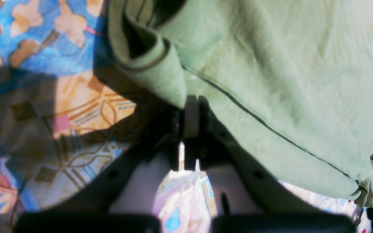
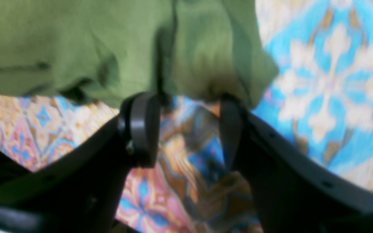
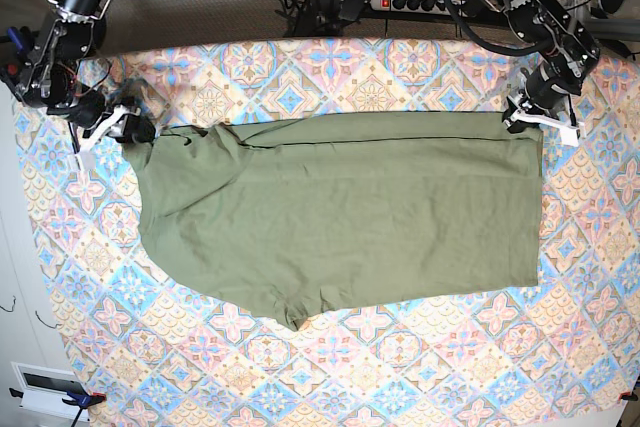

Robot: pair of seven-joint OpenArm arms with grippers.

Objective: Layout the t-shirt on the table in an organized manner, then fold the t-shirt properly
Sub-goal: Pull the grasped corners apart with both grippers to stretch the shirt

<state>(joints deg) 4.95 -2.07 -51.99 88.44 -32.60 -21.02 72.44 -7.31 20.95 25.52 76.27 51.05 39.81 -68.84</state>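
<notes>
Left gripper (image 1: 191, 111) is pinching the soft, limp t-shirt (image 3: 340, 217) hem corner; right gripper (image 2: 189, 113) is gaping wide beside the shoulder edge.

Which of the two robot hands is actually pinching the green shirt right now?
The left hand, at the shirt's straight-edged corner. Its fingers are shut on the fabric, while the right hand stands open, gripping nothing.
</notes>
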